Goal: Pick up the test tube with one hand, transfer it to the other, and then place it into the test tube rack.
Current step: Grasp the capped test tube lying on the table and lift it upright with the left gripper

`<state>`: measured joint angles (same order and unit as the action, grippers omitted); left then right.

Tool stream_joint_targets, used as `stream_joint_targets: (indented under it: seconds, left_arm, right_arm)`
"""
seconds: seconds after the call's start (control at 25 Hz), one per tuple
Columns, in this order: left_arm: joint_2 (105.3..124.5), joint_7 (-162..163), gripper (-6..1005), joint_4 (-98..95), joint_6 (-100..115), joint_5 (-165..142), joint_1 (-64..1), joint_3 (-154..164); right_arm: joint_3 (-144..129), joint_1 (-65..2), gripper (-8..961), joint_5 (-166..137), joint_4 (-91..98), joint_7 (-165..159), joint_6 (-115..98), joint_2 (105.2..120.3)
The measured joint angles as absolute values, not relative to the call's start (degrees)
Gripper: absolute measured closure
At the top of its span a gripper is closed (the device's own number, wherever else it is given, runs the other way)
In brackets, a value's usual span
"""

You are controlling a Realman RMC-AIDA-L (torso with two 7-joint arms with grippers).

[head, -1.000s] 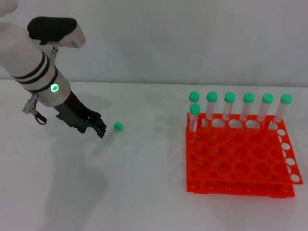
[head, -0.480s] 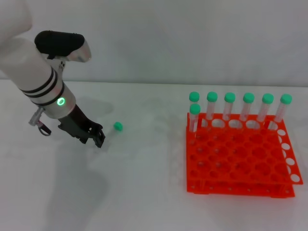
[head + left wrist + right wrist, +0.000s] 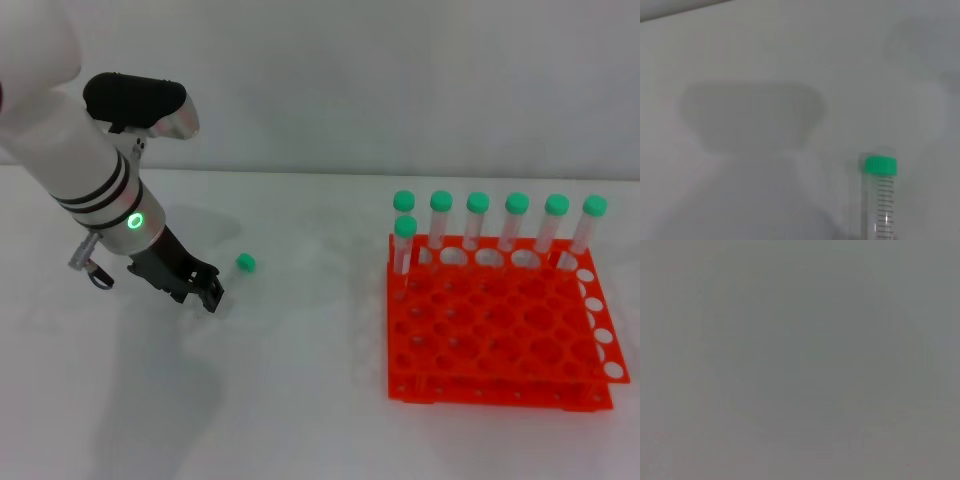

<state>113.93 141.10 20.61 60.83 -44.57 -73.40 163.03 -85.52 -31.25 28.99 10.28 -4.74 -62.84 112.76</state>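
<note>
The test tube (image 3: pixel 236 272) lies on the white table, its green cap (image 3: pixel 245 262) pointing away from my left arm. It also shows in the left wrist view (image 3: pixel 881 200), cap (image 3: pixel 880 166) uppermost. My left gripper (image 3: pixel 207 291), black on the white-silver arm with black bands and a green light, is low over the table at the tube's bottom end. The orange-red test tube rack (image 3: pixel 500 340) stands at the right. My right gripper is out of view; the right wrist view shows only plain grey.
Several green-capped tubes (image 3: pixel 478 220) stand upright along the rack's back row, with one more (image 3: pixel 403 243) just in front at its left end. A white wall runs behind the table.
My left arm has swung down and slightly right, bringing the gripper lower onto the table at the tube's bottom end. The tube and rack have not moved.
</note>
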Motion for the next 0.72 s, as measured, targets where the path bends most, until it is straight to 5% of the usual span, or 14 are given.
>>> stream_joint_targets:
  seconds: [0.72]
  left_arm:
    - [114.01, 140.6, 643, 17.5, 58.0, -44.3, -72.6, 163.0]
  right_arm:
    - [-85.5, -31.3, 201, 29.0, 10.3, -4.9, -62.8, 112.68]
